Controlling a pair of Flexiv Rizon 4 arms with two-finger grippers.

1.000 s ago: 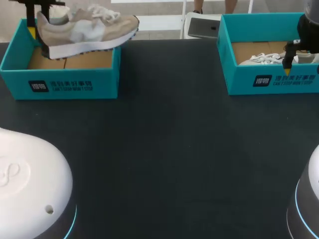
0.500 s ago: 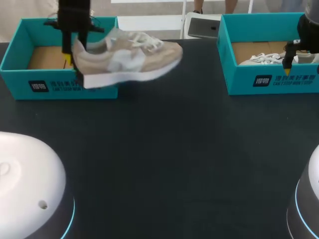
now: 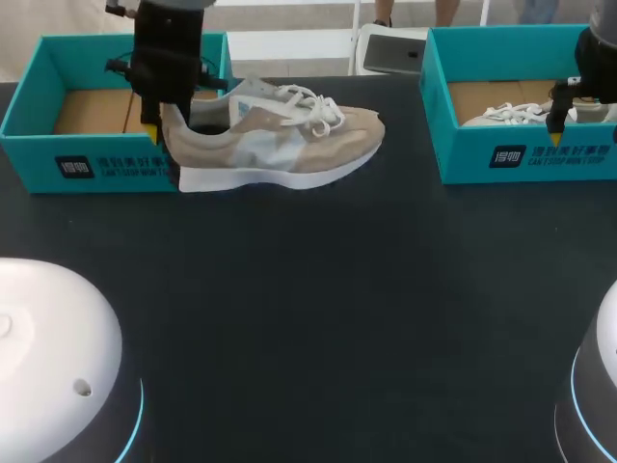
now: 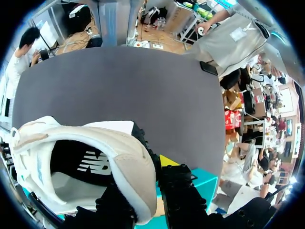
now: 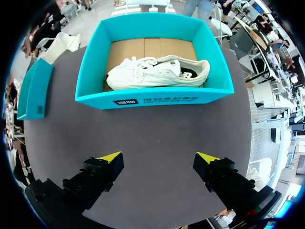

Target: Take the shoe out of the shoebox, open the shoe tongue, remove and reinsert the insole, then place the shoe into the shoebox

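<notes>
The left gripper [image 3: 154, 127] has the tan shoe [image 3: 280, 147] by its heel. In the left wrist view its fingers [image 4: 178, 191] pinch the padded heel collar of the shoe [image 4: 95, 157] from two sides, one inside the opening and one behind the heel, with a yellow tip showing at the outer one. The shoe is out of the left box [image 3: 96, 164]. It hangs level with its sole down, heel at the box's front right corner and toe pointing toward the right edge of the table [image 3: 337, 318], close to the back edge and left of the middle. Its white laces lie loose over the tongue. The sole hangs well above the table. The left box stands at the table's back left corner, with bare cardboard showing in its floor.

The right box [image 3: 521, 154] stands at the back right corner with a white shoe [image 3: 506, 114] lying in it, toe toward the left. In the head view the right gripper [image 3: 557, 130] hangs at that box's front wall. From its own wrist the right gripper [image 5: 159, 157] shows its fingers spread wide with nothing between them, over dark table just in front of the box [image 5: 152, 99], and the white shoe [image 5: 157, 71] lies ahead of it.
</notes>
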